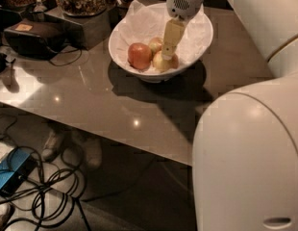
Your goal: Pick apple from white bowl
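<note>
- The apple (160, 63): yellow-green, faint red blush.
- The red apple (139, 56): darker.
- The white bowl (139, 74): white paper lining.
- The claw (168, 51), inside the bowl: cream-yellow.
- The worktop (91, 95): glossy grey-brown.
</note>
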`<control>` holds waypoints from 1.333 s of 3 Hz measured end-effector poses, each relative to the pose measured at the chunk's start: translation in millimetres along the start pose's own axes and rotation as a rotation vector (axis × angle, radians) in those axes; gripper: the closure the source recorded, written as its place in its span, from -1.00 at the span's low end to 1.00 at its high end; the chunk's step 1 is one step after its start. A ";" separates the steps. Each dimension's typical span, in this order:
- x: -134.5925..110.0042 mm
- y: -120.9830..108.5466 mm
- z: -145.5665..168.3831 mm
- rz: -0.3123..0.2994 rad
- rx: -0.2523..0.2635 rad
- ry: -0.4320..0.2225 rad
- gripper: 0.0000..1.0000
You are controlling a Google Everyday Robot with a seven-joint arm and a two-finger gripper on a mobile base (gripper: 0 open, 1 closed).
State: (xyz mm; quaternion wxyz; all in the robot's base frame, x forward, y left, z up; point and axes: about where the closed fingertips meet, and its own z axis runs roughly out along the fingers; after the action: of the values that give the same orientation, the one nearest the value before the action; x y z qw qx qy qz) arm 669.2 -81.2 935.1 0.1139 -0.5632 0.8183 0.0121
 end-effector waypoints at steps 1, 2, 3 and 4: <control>1.4 0.4 14.5 0.014 -0.033 0.007 -0.52; 1.7 1.9 25.2 0.025 -0.059 0.014 -0.48; 3.9 3.7 34.7 0.034 -0.084 0.020 -0.44; 4.9 4.7 40.7 0.038 -0.101 0.025 -0.44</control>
State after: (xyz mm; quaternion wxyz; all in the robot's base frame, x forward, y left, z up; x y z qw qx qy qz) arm 670.2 -78.0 894.0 0.0752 -0.5527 0.8286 0.0486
